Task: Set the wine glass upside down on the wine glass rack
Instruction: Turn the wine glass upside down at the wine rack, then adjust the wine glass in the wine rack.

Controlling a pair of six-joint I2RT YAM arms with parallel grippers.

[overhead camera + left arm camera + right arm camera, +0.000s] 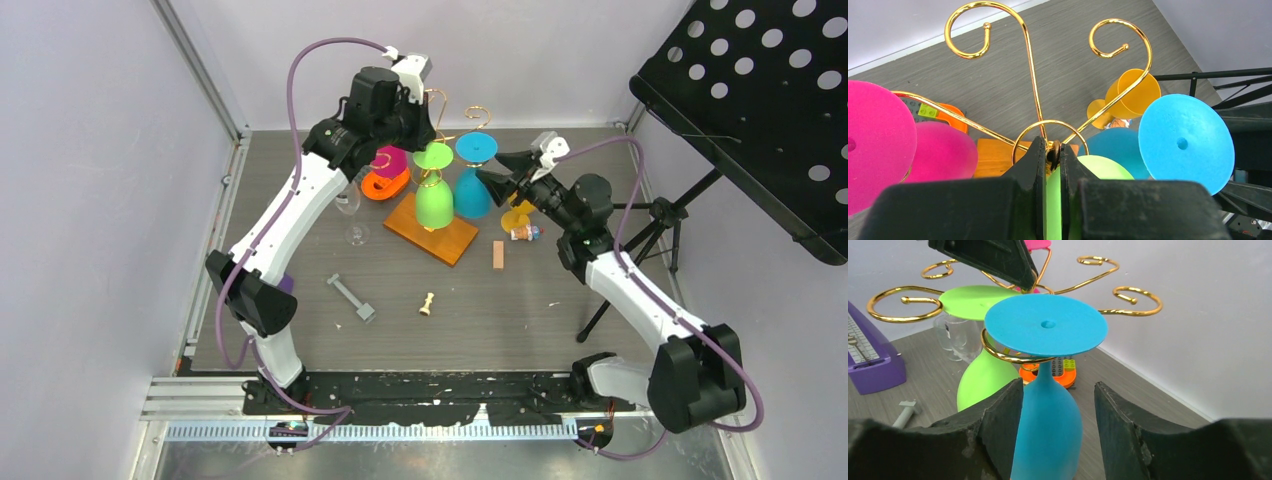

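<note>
The wine glass rack (432,232) stands mid-table on its wooden base, its gold arms spread in the left wrist view (1030,55) and right wrist view (1138,300). A blue wine glass (472,192) hangs upside down, its foot (1185,142) resting on a gold arm. My right gripper (490,178) is open, its jaws either side of the blue bowl (1048,425), the right jaw clearly apart from it. My left gripper (425,125) is shut on the top of the rack's central post (1052,150). A green glass (434,203) and a pink glass (390,160) also hang there.
A yellow glass (517,215) stands right of the rack, and a clear glass (350,205) stands left of it. An orange piece (385,185), a wooden block (498,254), a chess piece (428,303) and a grey tool (351,297) lie around. A black perforated stand (760,110) is at the far right.
</note>
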